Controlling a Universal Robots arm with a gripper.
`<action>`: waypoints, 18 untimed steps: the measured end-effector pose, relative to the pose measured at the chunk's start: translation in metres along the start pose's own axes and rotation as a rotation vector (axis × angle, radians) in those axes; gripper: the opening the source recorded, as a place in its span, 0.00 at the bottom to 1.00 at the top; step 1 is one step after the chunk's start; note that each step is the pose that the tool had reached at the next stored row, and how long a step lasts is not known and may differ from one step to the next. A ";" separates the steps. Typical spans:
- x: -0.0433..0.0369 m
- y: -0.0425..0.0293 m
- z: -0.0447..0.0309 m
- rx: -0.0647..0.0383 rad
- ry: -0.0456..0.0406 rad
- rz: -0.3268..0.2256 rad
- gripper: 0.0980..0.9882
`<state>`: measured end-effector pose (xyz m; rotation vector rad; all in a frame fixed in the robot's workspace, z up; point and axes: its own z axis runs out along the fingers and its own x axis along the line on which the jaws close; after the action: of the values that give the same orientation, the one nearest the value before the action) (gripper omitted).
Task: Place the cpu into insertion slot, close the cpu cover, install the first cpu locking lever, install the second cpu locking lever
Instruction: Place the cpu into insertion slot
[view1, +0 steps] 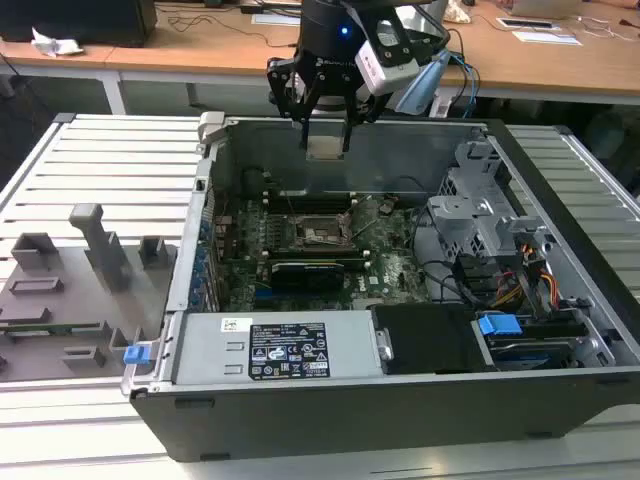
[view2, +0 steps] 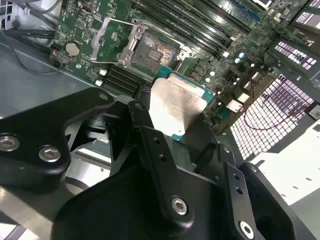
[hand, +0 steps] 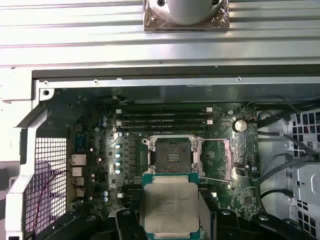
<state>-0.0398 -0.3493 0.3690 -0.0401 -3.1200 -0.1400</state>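
Observation:
My gripper hangs above the open computer case, over its far wall, shut on the cpu. In both wrist views the cpu is a silvery square chip held between two black fingers, its metal top facing the cameras. The insertion slot lies below on the green board with its dark centre bare. The cpu cover is swung up and open beside the slot. A thin locking lever sticks out near the slot.
The metal case walls ring the board. A long black card lies just in front of the slot, long narrow slots behind it. A grey drive cage with cables stands at the exterior view's right, a grey fixture plate at its left.

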 end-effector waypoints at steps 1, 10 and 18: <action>0.0000 0.0000 0.0000 0.000 0.0000 0.000 0.48; 0.0000 0.0000 0.0000 -0.001 -0.0026 0.029 0.48; 0.0000 0.0000 0.0001 -0.002 -0.0100 0.112 0.48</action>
<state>-0.0398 -0.3493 0.3689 -0.2159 -3.1178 -0.1416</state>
